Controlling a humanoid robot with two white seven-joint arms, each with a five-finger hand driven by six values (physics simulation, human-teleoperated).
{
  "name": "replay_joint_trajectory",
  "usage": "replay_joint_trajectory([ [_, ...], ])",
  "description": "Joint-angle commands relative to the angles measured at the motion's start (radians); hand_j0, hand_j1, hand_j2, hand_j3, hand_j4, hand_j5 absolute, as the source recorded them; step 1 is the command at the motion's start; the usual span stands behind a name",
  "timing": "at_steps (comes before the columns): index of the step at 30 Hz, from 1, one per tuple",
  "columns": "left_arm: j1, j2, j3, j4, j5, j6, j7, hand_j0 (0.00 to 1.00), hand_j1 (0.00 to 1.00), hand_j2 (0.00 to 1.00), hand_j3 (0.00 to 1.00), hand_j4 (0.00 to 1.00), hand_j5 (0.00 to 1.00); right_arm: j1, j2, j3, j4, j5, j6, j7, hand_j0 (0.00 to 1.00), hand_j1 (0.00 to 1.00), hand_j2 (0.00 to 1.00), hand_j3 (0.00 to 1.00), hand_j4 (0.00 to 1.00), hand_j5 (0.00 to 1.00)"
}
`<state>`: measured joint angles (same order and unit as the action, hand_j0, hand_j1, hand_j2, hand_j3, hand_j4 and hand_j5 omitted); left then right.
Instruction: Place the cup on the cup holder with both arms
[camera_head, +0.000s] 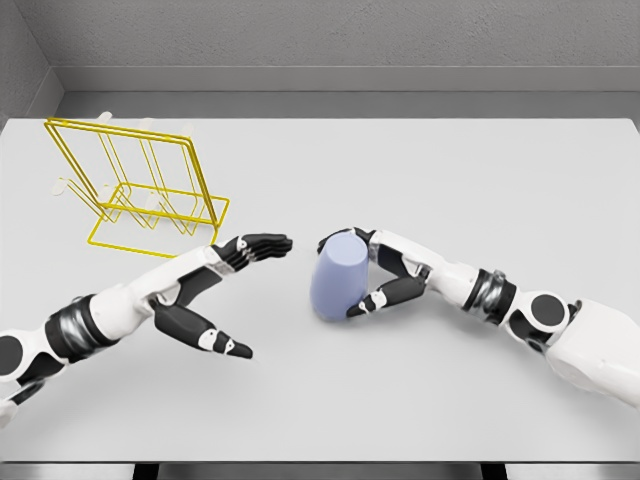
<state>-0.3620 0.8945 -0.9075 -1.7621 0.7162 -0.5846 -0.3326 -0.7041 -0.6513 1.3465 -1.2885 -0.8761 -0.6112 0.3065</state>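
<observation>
Nearest the camera, the left hand (215, 290) lies open above the table (420, 170), its fingers (262, 244) held together and holding nothing, thumb pointing near and right. Just to its right, with a small gap between, stands the cup (338, 277), pale blue and tilted, its long axis leaning toward the far right. The right hand (385, 272) wraps it from the right, fingers curled on its side. The cup holder (135, 190), a yellow wire rack, sits far left, closer to the left hand, so a handover leftward looks likely.
</observation>
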Motion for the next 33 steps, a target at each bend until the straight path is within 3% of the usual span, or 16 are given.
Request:
replay_joint_trajectory([
  [1,0.002,0.015,0.013,0.000,0.005,0.002,0.000,1.00,1.00,1.00,1.00,1.00,1.00,0.000,0.001,-0.001,0.011,-0.003,0.000,0.000,0.90,0.90,0.90,0.90,0.90,0.90],
  [4,0.006,0.012,0.013,0.001,-0.003,0.006,0.001,1.00,1.00,1.00,1.00,1.00,1.00,0.000,0.002,-0.001,0.012,-0.003,0.000,0.000,0.93,0.93,0.93,0.93,0.93,0.93],
  [10,0.031,0.014,0.091,0.003,-0.003,0.060,-0.002,1.00,1.00,1.00,1.00,1.00,1.00,-0.006,0.004,-0.001,0.014,-0.003,0.000,-0.001,1.00,1.00,1.00,1.00,1.00,1.00],
  [19,0.026,0.003,0.127,0.003,0.011,0.058,0.001,1.00,1.00,1.00,1.00,1.00,1.00,-0.038,-0.011,-0.003,0.014,-0.003,0.000,-0.001,1.00,1.00,1.00,1.00,1.00,1.00],
  [23,0.026,-0.060,0.124,0.009,0.022,0.104,0.003,1.00,1.00,1.00,1.00,1.00,1.00,-0.044,-0.065,-0.003,0.014,-0.003,0.000,-0.001,1.00,1.00,1.00,1.00,1.00,1.00],
  [25,0.026,-0.115,0.117,0.035,0.006,0.138,0.004,1.00,1.00,1.00,1.00,1.00,1.00,-0.049,-0.123,-0.003,0.012,-0.003,0.000,0.000,1.00,1.00,1.00,1.00,1.00,1.00],
  [29,0.025,-0.137,0.125,0.043,-0.067,0.269,0.010,1.00,1.00,1.00,1.00,1.00,1.00,-0.095,-0.206,-0.001,0.012,-0.004,0.000,0.000,1.00,1.00,1.00,1.00,1.00,1.00],
  [31,0.023,-0.151,0.127,0.047,-0.075,0.321,0.052,1.00,1.00,1.00,1.00,1.00,1.00,-0.107,-0.251,-0.001,0.012,-0.003,0.000,0.000,1.00,1.00,1.00,1.00,1.00,1.00],
  [33,0.023,-0.184,0.170,0.067,-0.104,0.365,0.073,1.00,1.00,1.00,1.00,1.00,1.00,-0.121,-0.303,0.002,0.012,-0.004,0.000,0.000,1.00,1.00,1.00,1.00,1.00,1.00],
])
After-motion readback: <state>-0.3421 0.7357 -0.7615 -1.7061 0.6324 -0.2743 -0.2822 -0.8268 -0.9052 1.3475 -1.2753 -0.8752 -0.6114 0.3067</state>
